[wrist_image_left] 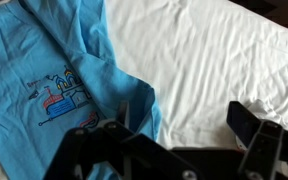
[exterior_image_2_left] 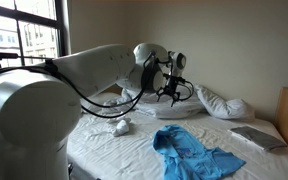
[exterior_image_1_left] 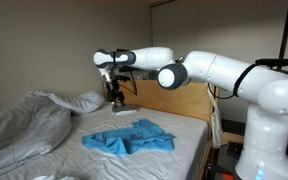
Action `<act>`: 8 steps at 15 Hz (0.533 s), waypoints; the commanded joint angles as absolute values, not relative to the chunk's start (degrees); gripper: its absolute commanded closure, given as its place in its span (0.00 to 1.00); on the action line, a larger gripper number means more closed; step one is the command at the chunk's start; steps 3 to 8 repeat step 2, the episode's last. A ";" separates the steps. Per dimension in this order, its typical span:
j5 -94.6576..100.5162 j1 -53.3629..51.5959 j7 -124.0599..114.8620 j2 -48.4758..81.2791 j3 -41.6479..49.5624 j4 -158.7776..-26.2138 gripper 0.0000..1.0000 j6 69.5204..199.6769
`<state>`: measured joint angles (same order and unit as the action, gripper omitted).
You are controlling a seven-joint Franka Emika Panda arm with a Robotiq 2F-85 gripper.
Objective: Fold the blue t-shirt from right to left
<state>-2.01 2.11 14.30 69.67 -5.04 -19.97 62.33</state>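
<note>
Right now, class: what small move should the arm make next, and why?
Probably lower the open gripper toward the edge of the blue t-shirt that borders the white sheet: the gripper hangs high, holding nothing, and the shirt lies rumpled, not neatly folded.

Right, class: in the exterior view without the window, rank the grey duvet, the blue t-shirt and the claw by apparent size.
1. grey duvet, also nearest the camera, so partly perspective
2. blue t-shirt
3. claw, clearly smallest
</note>
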 commanded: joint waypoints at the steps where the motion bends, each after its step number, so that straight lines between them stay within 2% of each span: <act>1: -2.37 2.33 13.65 69.42 -5.23 -19.97 0.00 62.22; 8: -2.52 2.42 13.32 69.24 -5.30 -19.97 0.00 62.12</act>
